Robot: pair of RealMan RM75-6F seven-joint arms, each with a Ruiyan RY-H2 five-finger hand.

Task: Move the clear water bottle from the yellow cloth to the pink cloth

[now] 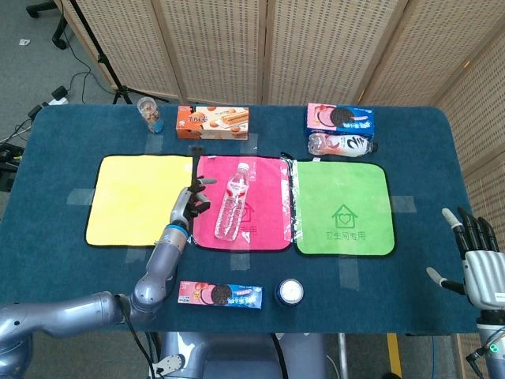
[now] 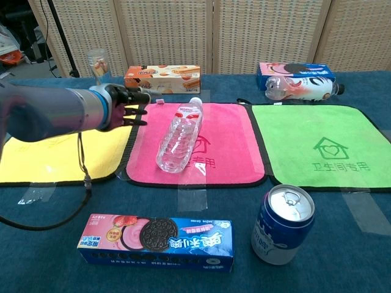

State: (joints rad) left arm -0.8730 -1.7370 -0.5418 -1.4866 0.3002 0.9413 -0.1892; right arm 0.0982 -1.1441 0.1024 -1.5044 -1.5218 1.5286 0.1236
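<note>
Bottle (image 1: 232, 201) lies on its side on the pink cloth (image 1: 268, 189), so the spread, empty left hand (image 1: 192, 201) should lift clear without nudging it.

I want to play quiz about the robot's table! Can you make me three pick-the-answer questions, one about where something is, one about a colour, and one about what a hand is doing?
1. Where is the clear water bottle?
A. on the yellow cloth
B. on the pink cloth
C. on the green cloth

2. What colour is the cloth furthest right?
A. green
B. orange
C. white

3. What is the left hand doing?
A. gripping the bottle
B. holding the can
C. holding nothing

Answers:
1 B, the bottle lies on its side on the pink cloth.
2 A, the green cloth lies past the pink one.
3 C, the hand is apart from the bottle, over the yellow cloth.
</note>
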